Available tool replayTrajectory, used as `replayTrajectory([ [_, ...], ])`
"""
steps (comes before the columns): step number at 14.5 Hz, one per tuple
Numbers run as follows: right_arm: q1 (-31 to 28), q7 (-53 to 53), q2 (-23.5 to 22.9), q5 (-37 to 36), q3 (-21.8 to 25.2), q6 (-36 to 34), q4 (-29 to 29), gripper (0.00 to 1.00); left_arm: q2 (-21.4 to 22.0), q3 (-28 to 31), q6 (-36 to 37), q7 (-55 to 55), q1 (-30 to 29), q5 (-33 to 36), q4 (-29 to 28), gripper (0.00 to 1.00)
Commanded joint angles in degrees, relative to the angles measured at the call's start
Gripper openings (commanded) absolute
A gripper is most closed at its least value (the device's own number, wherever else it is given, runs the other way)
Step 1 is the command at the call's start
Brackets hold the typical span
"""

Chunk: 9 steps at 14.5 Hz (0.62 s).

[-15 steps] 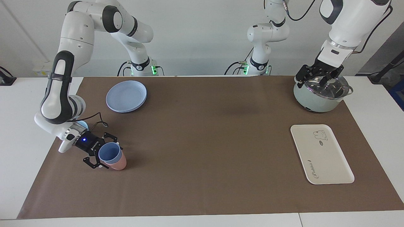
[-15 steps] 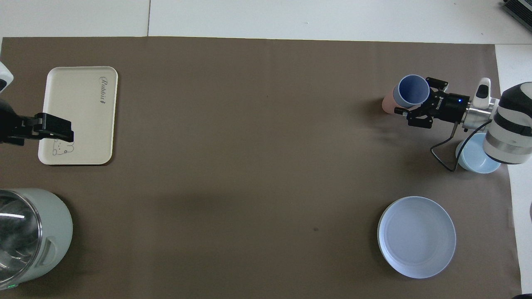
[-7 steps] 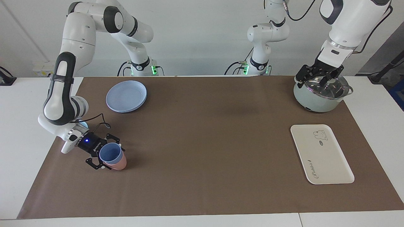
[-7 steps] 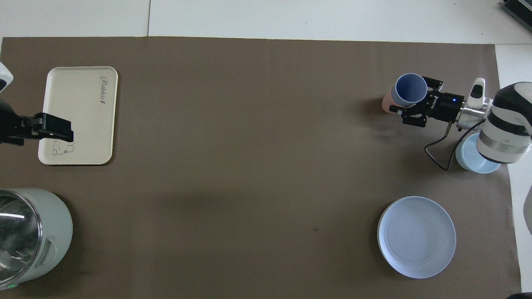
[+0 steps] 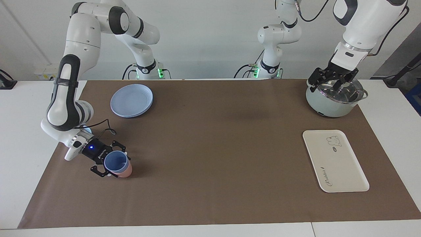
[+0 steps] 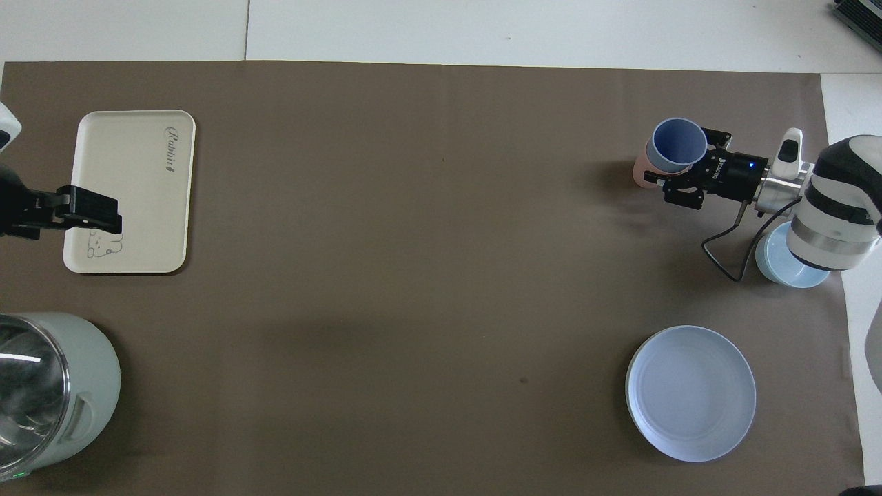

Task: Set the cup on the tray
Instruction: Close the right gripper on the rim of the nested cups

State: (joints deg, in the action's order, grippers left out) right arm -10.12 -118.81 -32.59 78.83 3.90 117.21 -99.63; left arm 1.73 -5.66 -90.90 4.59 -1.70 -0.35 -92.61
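The periwinkle-blue cup [image 5: 115, 161] sits tilted in the mouth of a pink cup [image 5: 127, 171] at the right arm's end of the mat. It also shows in the overhead view [image 6: 679, 143]. My right gripper [image 5: 115, 165] comes in low from the side and is shut on the blue cup; it also shows in the overhead view [image 6: 681, 164]. The cream tray [image 5: 335, 161] with the Rabbit lettering lies bare at the left arm's end, also in the overhead view [image 6: 131, 193]. My left gripper [image 5: 333, 82] waits open above the tray.
A pale green pot with a glass lid [image 5: 332, 98] stands nearer to the robots than the tray. A stack of blue plates [image 5: 131, 100] lies near the right arm's base. A light-blue bowl [image 6: 785, 265] sits under the right forearm.
My right gripper has moved slightly and closed. The left arm has not moved.
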Motion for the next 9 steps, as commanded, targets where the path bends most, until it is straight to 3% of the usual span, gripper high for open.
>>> replayTrajectory([
  [1, -0.42, -1.25, 0.33, 1.16, -0.21, 0.04, -0.04, 0.00, 1.61, 0.29, -2.18, -0.46, 0.47, 0.53, -2.22, 1.00],
  [6, 0.71, 5.49, 4.01, -0.68, -0.12, 0.74, 0.23, 0.00, 1.43, 0.21, -4.11, -0.29, 0.56, -0.08, -2.05, 1.00],
  [9, 4.04, 17.08, 9.28, -8.57, -0.03, 6.34, 0.23, 0.00, 1.26, 0.12, -5.42, -0.38, 1.35, -2.70, -2.05, 1.00],
])
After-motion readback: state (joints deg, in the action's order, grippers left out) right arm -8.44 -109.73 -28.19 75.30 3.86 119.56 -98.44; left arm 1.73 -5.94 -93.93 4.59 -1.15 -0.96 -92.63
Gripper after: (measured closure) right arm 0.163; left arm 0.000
